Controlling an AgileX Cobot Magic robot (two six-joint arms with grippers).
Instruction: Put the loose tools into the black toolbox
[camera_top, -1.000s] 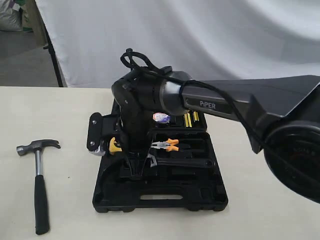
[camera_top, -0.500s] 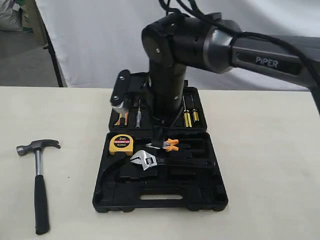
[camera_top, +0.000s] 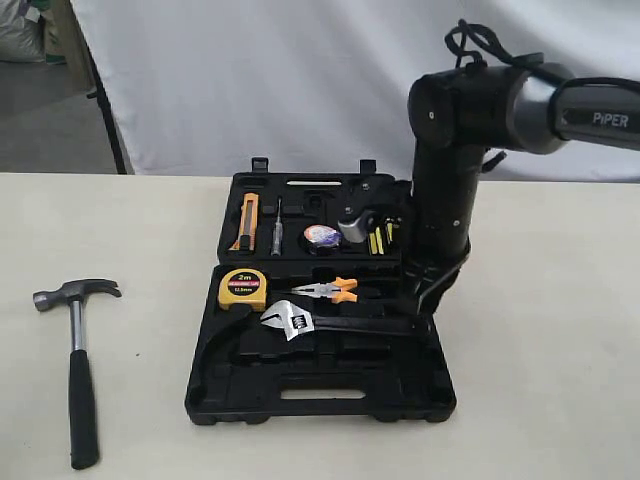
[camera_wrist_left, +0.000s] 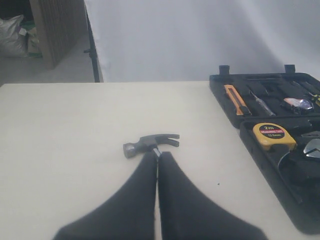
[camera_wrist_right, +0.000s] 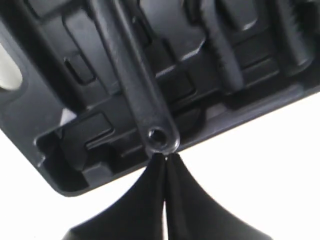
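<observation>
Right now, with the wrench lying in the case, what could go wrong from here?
1. The right gripper, jaws shut, sits right at the end of the wrench handle; a careless move could drag it out of the toolbox.
2. The wrench head seems to lie over a neighbouring recess, which may block the hammer.
3. The left gripper faces the hammer with jaws shut; approaching like that may shove it.

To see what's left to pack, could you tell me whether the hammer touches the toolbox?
Apart. The exterior view shows bare table between the hammer and the toolbox; the left wrist view agrees.
</observation>
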